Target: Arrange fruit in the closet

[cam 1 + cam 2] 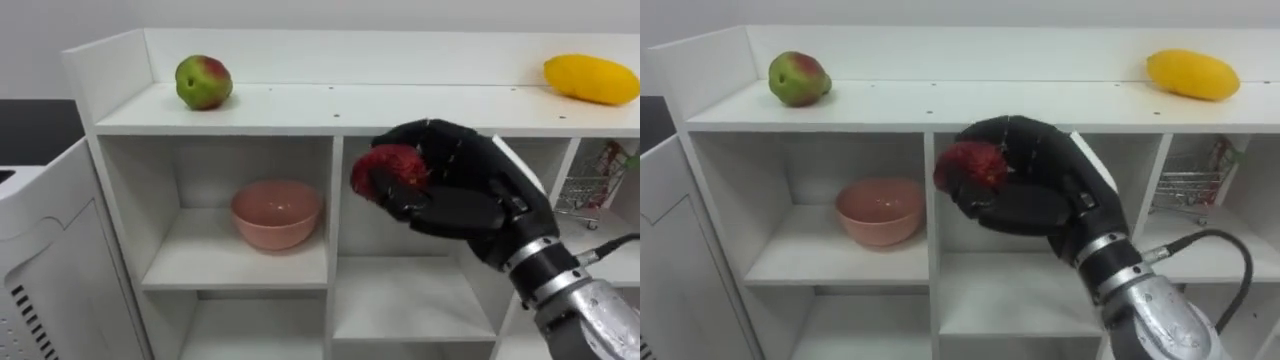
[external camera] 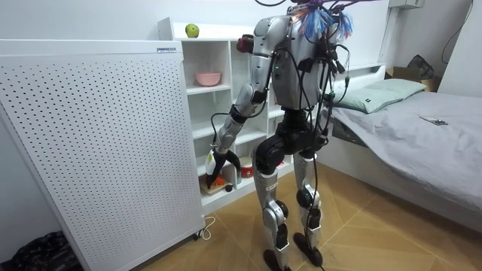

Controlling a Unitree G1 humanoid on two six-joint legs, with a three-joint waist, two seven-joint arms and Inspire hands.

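Fingers of the right hand (image 1: pixel 455 195), in the left eye view, are curling tightly round a red fruit (image 1: pixel 392 168), holding it safe just below the closet's (image 1: pixel 400 108) top front edge. In the room view the left hand (image 2: pixel 219 164) is hanging low, idle; its state I cannot tell.

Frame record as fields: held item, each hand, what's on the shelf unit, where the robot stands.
held item: red fruit, in right hand, fingers curled round it
right hand position: up before the middle upper compartment
left hand: hangs low by the lower shelves
closet top: green-red fruit at left, yellow fruit at right
left upper compartment: pink bowl
robot: stands facing the closet, bed at room view's right
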